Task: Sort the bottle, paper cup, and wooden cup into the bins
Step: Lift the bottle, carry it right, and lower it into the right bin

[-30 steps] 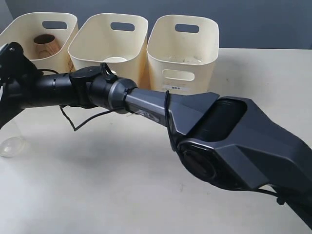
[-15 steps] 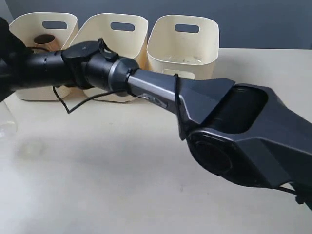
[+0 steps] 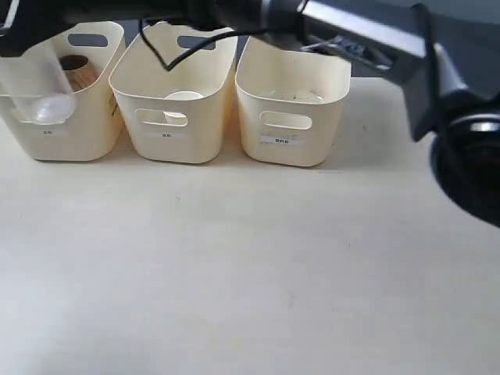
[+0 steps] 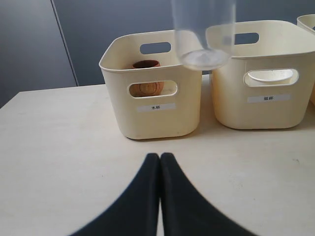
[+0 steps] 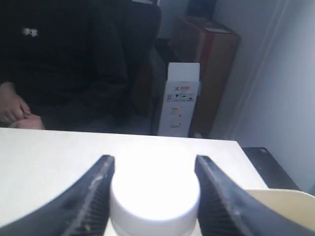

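Three bins (image 3: 328, 125), one bottle (image 3: 35, 87), one wooden cup (image 3: 76, 67), one paper cup (image 3: 184, 97).

bottle (image 4: 203, 34): top cut off by the left wrist view's upper edge; the right wrist view shows only its white cap.
wooden cup (image 4: 146, 64): partly hidden behind the wall of its bin (image 4: 118, 113).
paper cup (image 4: 269, 75): only part of it shows, above the middle bin's front wall and through the cut-out.
bin labels (image 3: 282, 141): too small to read in the exterior view.
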You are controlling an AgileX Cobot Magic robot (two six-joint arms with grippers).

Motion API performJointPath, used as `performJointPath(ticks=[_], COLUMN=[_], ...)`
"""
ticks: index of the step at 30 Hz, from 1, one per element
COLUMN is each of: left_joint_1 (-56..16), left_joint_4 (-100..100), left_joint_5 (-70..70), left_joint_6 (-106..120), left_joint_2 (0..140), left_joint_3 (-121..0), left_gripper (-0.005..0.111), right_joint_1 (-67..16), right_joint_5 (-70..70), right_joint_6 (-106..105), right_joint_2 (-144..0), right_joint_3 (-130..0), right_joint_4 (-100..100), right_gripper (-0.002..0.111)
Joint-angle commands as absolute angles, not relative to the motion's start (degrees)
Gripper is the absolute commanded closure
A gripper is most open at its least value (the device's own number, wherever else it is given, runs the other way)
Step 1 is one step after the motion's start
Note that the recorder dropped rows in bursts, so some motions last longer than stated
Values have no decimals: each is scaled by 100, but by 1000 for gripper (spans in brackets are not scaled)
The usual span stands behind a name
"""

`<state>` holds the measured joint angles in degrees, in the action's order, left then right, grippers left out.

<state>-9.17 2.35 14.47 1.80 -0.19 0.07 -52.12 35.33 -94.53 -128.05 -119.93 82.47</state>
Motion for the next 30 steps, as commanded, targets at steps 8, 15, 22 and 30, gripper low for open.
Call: performJointPath(ticks=[8, 15, 22, 30], left_joint_1=[-932, -932, -932, -932], left_joint_4=[221, 221, 221, 221], left_joint_5=[1367, 1367, 1367, 1367], left_joint_6=[163, 163, 163, 163], left_joint_2=[0, 0, 0, 0], left_joint_3=[0, 0, 0, 0], left_gripper=[107, 107, 107, 107], right_joint_1=[-4263, -3213, -2082, -1462], right_joint_5=[3603, 3911, 4010, 4327], right_joint_6=[-11970, -12119, -12119, -12119], right_joint_2=[-10329, -9334, -9259, -9997], right_joint_3=[-8799, -7578, -7468, -8109], right_joint_4=[9995, 9995, 9995, 9995], right_gripper=[109, 109, 109, 109])
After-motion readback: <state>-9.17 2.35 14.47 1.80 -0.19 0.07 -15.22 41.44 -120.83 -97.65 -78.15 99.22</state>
